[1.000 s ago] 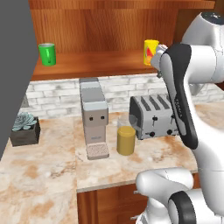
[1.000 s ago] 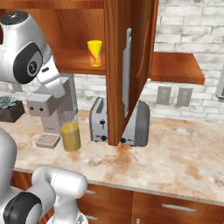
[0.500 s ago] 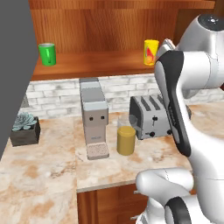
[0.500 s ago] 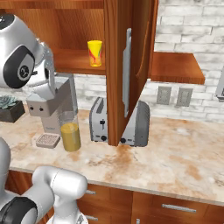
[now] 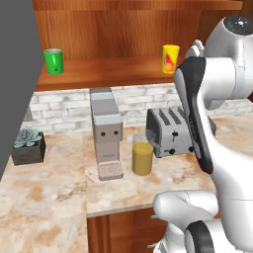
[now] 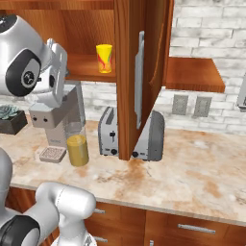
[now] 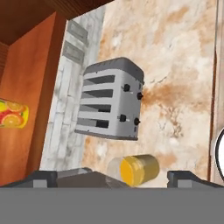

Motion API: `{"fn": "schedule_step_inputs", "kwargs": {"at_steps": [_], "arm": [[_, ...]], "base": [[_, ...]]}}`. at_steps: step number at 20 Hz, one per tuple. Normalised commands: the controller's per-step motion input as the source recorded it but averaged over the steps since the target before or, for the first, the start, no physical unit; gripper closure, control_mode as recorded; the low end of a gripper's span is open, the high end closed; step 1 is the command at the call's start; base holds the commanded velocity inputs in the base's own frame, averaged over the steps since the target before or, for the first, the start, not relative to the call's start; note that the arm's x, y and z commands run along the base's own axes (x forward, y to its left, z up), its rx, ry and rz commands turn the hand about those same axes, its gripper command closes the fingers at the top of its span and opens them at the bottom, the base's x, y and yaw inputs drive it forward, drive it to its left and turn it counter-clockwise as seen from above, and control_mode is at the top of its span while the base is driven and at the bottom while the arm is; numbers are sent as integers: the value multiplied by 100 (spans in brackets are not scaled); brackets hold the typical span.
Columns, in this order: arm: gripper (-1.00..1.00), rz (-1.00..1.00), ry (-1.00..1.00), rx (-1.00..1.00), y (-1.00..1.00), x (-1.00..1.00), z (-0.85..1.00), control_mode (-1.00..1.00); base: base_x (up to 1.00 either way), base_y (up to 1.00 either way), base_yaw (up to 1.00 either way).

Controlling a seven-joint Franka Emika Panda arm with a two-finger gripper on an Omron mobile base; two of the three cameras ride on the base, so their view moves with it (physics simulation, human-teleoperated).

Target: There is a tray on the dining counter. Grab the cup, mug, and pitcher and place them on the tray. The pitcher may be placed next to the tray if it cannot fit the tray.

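Observation:
The yellow cup stands on the wooden cabinet shelf and shows at the left edge of the rolled hand view. The green mug stands at the shelf's left end. On the marbled counter below, the pitcher with amber liquid stands beside a coffee machine. My gripper is open and empty, high above the pitcher and toaster, looking down. In the left base view my hand is at shelf height, just right of the cup. The tray and the dining counter are out of view.
A silver toaster stands right of the pitcher, and a grey coffee machine stands to its left. A potted succulent sits far left. An open cabinet door juts out over the toaster.
My arm has risen slightly and edged away from the cup. The gripper stays open. Cup, mug and pitcher have not moved.

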Motion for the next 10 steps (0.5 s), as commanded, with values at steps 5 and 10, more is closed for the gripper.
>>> {"fn": "schedule_step_inputs", "kwargs": {"at_steps": [5, 10], "arm": [[-100, 0, -4, 8, -41, 0, 3, -100], [-100, 0, -15, 5, -25, 0, 0, -100]], "base": [[0, 0, 0], [0, 0, 0]]}}
